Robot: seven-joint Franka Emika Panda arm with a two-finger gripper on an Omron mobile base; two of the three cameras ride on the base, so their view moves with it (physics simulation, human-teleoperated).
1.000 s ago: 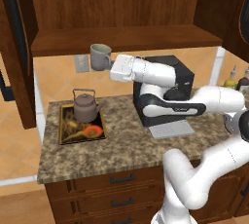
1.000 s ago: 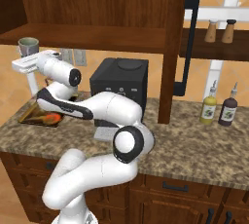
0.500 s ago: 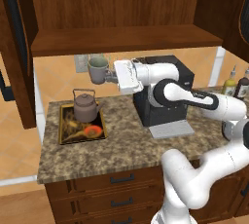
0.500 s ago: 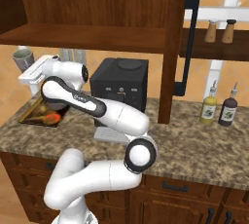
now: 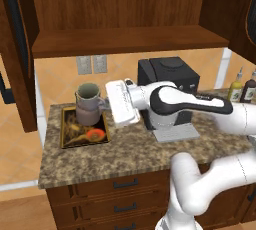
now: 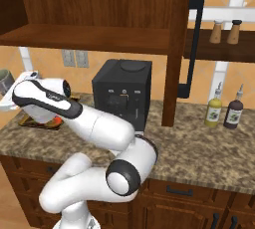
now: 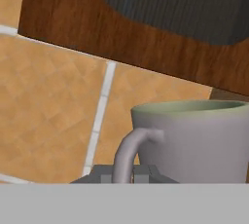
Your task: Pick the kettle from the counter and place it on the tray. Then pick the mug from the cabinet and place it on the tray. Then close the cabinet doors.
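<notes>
Left base view: gripper (image 5: pixel 107 105) clenched on the mug (image 5: pixel 88 104) by its handle, mug hanging over the tray (image 5: pixel 83 129) and covering where the kettle would sit. Lowering straight could knock it.

Right base view: mug (image 6: pixel 4 80) at frame's left edge.

Hand view: handle (image 7: pixel 127 152) pinched between fingertips (image 7: pixel 142 174); thin hold, mug might swing.

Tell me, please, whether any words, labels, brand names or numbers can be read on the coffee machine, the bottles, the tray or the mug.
None: no readable text in these pictures.
Coffee machine: small marks on its front, too small to read.
Two bottles: no legible labels.
Tray: a dark painted picture with an orange-red spot, no lettering.
Mug: plain, no print.
</notes>
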